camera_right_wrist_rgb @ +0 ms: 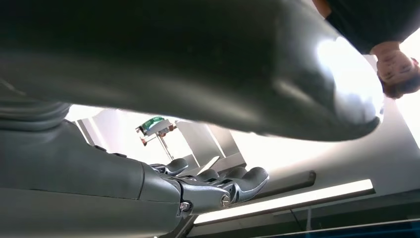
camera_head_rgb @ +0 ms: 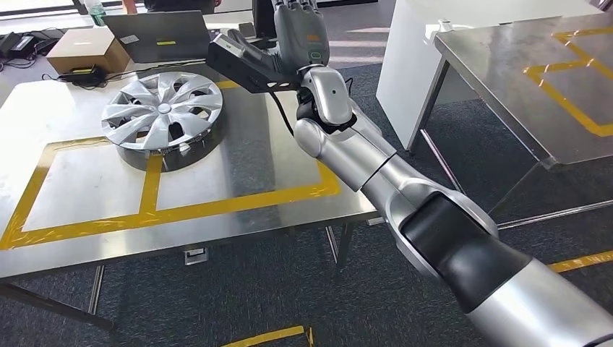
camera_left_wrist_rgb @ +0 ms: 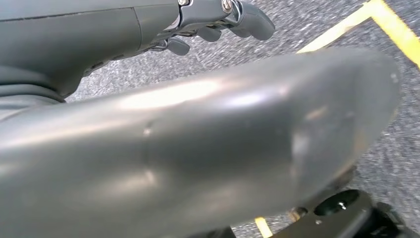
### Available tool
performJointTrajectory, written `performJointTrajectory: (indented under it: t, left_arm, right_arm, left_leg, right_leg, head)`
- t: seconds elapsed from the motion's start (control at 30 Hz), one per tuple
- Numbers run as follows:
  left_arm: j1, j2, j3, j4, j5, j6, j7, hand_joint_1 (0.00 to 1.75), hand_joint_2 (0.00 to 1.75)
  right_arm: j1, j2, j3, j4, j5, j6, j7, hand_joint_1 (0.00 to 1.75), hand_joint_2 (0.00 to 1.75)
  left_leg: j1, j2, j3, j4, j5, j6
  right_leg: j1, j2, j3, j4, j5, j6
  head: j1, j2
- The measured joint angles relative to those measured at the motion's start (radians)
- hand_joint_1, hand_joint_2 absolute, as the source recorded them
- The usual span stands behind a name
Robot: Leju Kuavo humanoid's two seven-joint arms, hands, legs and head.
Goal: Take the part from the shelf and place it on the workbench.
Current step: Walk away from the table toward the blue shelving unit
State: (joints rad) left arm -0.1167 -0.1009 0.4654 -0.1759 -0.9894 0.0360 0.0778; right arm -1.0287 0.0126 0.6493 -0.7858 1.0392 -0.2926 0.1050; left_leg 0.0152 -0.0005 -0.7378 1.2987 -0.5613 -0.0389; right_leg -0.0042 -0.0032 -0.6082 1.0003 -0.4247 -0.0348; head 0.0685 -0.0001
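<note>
The part is a silver wheel cover [camera_head_rgb: 163, 116]. It lies flat on the steel workbench [camera_head_rgb: 238, 166], on the back edge of a frame of yellow tape at the back left. My right hand [camera_head_rgb: 300, 32] is raised above the bench's far right side, to the right of the wheel cover and apart from it. Its fingers point up and hold nothing. The right wrist view shows these fingers [camera_right_wrist_rgb: 223, 188] stretched out toward a ceiling light. My left hand [camera_left_wrist_rgb: 163, 139] hangs over grey carpet with its dark fingers [camera_left_wrist_rgb: 233, 15] loosely bent and nothing in them.
A laptop [camera_head_rgb: 163, 36] and a cardboard box [camera_head_rgb: 87, 47] sit at the bench's far edge. A second steel table [camera_head_rgb: 535, 79] with yellow tape stands to the right, beside a white cabinet [camera_head_rgb: 408, 58]. A person [camera_right_wrist_rgb: 391, 54] stands behind the bench. Carpet lies between the tables.
</note>
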Motion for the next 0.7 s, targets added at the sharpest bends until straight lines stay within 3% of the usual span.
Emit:
performJointTrajectory:
  t: [0.03, 0.1, 0.13, 0.2, 0.23, 0.3, 0.33, 0.37, 0.47, 0.5, 0.53, 0.57, 0.6, 0.63, 0.7]
  left_arm:
    - [0.0, 0.001, 0.0, 0.0, 0.0, 0.0, 0.0, 0.0, 0.0]
    - [-0.001, 0.001, 0.0, -0.001, 0.001, 0.0, 0.0, 0.0, 0.0]
    - [-0.003, 0.001, 0.0, -0.001, 0.001, 0.0, 0.0, 0.0, 0.0]
    - [-0.006, -0.001, 0.0, -0.002, 0.001, 0.002, 0.0, 0.0, 0.0]
    - [-0.007, -0.001, 0.0, -0.003, 0.001, 0.003, 0.001, 0.0, 0.0]
    - [-0.006, -0.002, 0.0, -0.002, 0.001, 0.006, 0.003, 0.0, 0.0]
    - [-0.005, -0.001, 0.0, -0.002, 0.002, 0.007, 0.005, 0.0, 0.0]
    - [-0.005, -0.001, 0.0, -0.002, 0.002, 0.009, 0.006, 0.0, 0.0]
    - [-0.004, 0.0, 0.001, -0.002, 0.004, 0.014, 0.003, 0.0, 0.0]
    - [-0.004, -0.001, 0.001, -0.002, 0.005, 0.014, 0.001, 0.0, 0.0]
    - [-0.004, -0.001, 0.001, -0.002, 0.006, 0.014, -0.002, 0.0, 0.0]
    - [-0.003, -0.001, 0.001, -0.002, 0.009, 0.014, -0.004, 0.0, 0.0]
    - [-0.004, -0.002, 0.002, -0.002, 0.011, 0.014, -0.007, 0.0, 0.0]
    - [-0.004, -0.003, 0.003, -0.002, 0.015, 0.014, -0.009, 0.0, 0.0]
    - [-0.004, -0.007, 0.008, -0.002, 0.023, 0.016, -0.013, 0.0, 0.0]
  right_arm:
    - [0.001, 0.0, 0.0, 0.0, 0.0, 0.0, 0.0, 0.0, 0.0]
    - [0.001, 0.0, 0.0, 0.0, 0.0, -0.003, 0.002, 0.0, 0.0]
    - [0.001, 0.0, 0.0, -0.002, 0.002, -0.007, 0.005, 0.0, 0.0]
    - [0.002, 0.0, 0.0, -0.005, 0.018, -0.03, 0.014, 0.0, 0.0]
    - [0.003, -0.001, 0.0, -0.007, 0.029, -0.05, 0.016, 0.0, 0.0]
    - [0.01, -0.003, 0.001, -0.007, 0.046, -0.11, 0.009, 0.0, 0.0]
    - [0.014, -0.004, 0.0, -0.007, 0.049, -0.145, -0.001, 0.0, 0.0]
    - [0.018, -0.006, -0.002, -0.008, 0.051, -0.181, -0.013, 0.0, 0.0]
    - [0.025, -0.009, -0.012, -0.011, 0.052, -0.247, -0.044, 0.0, 0.0]
    - [0.03, -0.01, -0.015, -0.012, 0.051, -0.254, -0.049, 0.0, 0.0]
    - [0.036, -0.01, -0.017, -0.014, 0.049, -0.26, -0.054, 0.0, 0.0]
    - [0.042, -0.011, -0.021, -0.017, 0.046, -0.264, -0.057, 0.0, 0.0]
    - [0.047, -0.011, -0.025, -0.023, 0.041, -0.269, -0.061, 0.0, 0.0]
    - [0.05, -0.011, -0.031, -0.031, 0.036, -0.276, -0.067, 0.0, 0.0]
    - [0.053, -0.01, -0.043, -0.054, 0.029, -0.286, -0.084, 0.0, 0.0]
  left_leg:
    - [0.002, 0.0, 0.016, 0.009, 0.019, -0.003]
    - [0.008, 0.0, 0.094, -0.068, 0.066, -0.01]
    - [0.008, -0.001, 0.146, -0.138, 0.065, -0.013]
    - [0.004, -0.005, 0.211, -0.241, 0.039, -0.002]
    - [-0.001, -0.008, 0.218, -0.262, 0.031, 0.008]
    - [-0.004, -0.008, 0.203, -0.266, 0.047, 0.032]
    - [-0.005, -0.006, 0.193, -0.266, 0.058, 0.043]
    - [-0.004, -0.004, 0.181, -0.267, 0.071, 0.052]
    - [-0.008, -0.001, 0.131, -0.267, 0.111, 0.066]
    - [-0.011, -0.001, 0.114, -0.267, 0.124, 0.067]
    - [-0.013, 0.0, 0.097, -0.266, 0.138, 0.068]
    - [-0.015, 0.0, 0.082, -0.266, 0.15, 0.069]
    - [-0.017, 0.0, 0.069, -0.265, 0.162, 0.069]
    - [-0.019, 0.0, 0.06, -0.265, 0.172, 0.068]
    - [-0.019, 0.0, 0.051, -0.268, 0.191, 0.061]
  right_leg:
    - [-0.002, 0.0, -0.017, 0.003, 0.011, 0.003]
    - [-0.006, 0.0, -0.049, 0.01, 0.033, 0.013]
    - [-0.007, 0.0, -0.062, 0.014, 0.042, 0.02]
    - [-0.007, 0.0, -0.079, 0.019, 0.062, 0.035]
    - [-0.008, 0.0, -0.084, 0.017, 0.073, 0.042]
    - [-0.012, 0.001, -0.09, 0.012, 0.087, 0.055]
    - [-0.014, 0.002, -0.097, 0.019, 0.073, 0.06]
    - [-0.015, 0.002, -0.111, 0.05, 0.036, 0.064]
    - [-0.011, 0.003, -0.163, 0.243, -0.114, 0.067]
    - [-0.007, 0.003, -0.168, 0.298, -0.131, 0.064]
    - [-0.003, 0.003, -0.157, 0.326, -0.126, 0.059]
    - [0.002, 0.004, -0.128, 0.317, -0.104, 0.05]
    - [0.009, 0.004, -0.081, 0.275, -0.079, 0.039]
    - [0.018, 0.005, -0.021, 0.206, -0.073, 0.024]
    - [0.031, 0.004, 0.079, 0.067, -0.096, 0.001]
  head:
    - [0.0, 0.0]
    - [0.0, 0.0]
    - [0.0, 0.0]
    - [0.003, 0.0]
    - [0.004, 0.0]
    - [0.004, 0.0]
    - [0.005, 0.0]
    - [0.005, 0.0]
    - [0.007, 0.0]
    - [0.007, 0.0]
    - [0.007, 0.0]
    - [0.007, 0.0]
    - [0.007, 0.0]
    - [0.007, 0.0]
    - [0.007, 0.0]
